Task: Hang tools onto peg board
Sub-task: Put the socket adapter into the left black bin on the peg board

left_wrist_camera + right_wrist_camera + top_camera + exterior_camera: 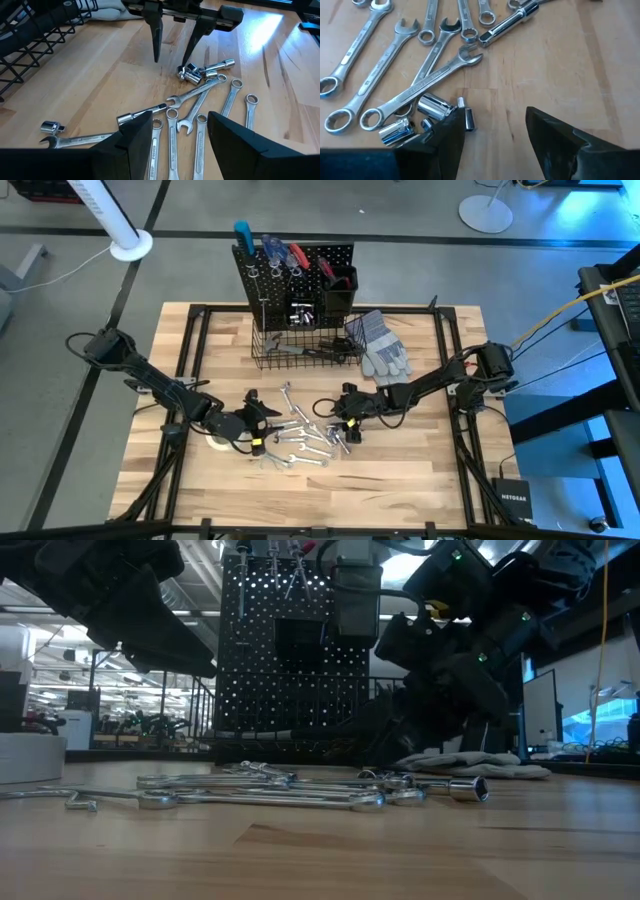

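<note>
Nearest us on the worktop (420, 470) we see the wrenches (300, 442), a loose silver scatter lying flat between the two arms. In the low view they merge into one long glinting line and we cannot count them there. In the left wrist view several lie side by side, their lower ends cut off behind the claw's dark fingers. A few sockets (192, 75) sit at the right edge of the heap.

The left claw (262, 417) hangs low just beside the heap's left edge, fingers wide, gripping nothing. A pale round thing under that arm is mostly hidden; we cannot tell what it is.

The right claw (343, 420) hangs at the heap's right edge, also wide and empty. Its fingers (156, 35) point down at bare wood just beside the sockets; we cannot tell whether the tips touch the worktop.

Farther back lie grey gloves (382, 345), just right of the wire basket (300, 350). The basket holds some dark tools we cannot make out. Behind it the peg board (295, 275) stands upright at the worktop's far edge, with red- and blue-handled tools (285, 252) on it and black bins (338, 292). From above the board is foreshortened, so its hooks are hard to tell apart.
</note>
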`<state>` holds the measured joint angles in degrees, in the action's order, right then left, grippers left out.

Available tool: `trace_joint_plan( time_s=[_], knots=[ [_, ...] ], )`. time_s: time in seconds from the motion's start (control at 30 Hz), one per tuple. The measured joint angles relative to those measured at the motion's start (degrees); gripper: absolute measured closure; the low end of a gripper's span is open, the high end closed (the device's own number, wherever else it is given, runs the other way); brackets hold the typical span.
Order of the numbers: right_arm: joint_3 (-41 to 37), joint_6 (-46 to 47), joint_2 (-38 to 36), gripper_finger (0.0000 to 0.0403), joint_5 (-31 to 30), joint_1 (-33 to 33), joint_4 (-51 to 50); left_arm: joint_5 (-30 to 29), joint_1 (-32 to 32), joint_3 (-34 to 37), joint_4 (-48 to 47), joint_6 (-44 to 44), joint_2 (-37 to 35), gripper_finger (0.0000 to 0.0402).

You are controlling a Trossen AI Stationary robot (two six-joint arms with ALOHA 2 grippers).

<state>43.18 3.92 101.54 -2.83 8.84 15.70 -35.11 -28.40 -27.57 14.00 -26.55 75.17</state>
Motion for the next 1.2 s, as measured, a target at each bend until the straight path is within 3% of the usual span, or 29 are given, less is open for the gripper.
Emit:
trace_joint_plan(
  time_s=[1.0, 1.2],
  knots=[
    [0.2, 0.3, 4.1, 0.0190, 0.3, -0.5, 1.7, 0.0, 0.0, 0.0, -0.1, 0.0, 0.0, 0.0219],
    [0.2, 0.3, 4.1, 0.0231, -1.5, -0.6, 1.7, 0.0, 0.0, 0.0, -0.1, 0.0, 0.0, 0.0219]
  ],
)
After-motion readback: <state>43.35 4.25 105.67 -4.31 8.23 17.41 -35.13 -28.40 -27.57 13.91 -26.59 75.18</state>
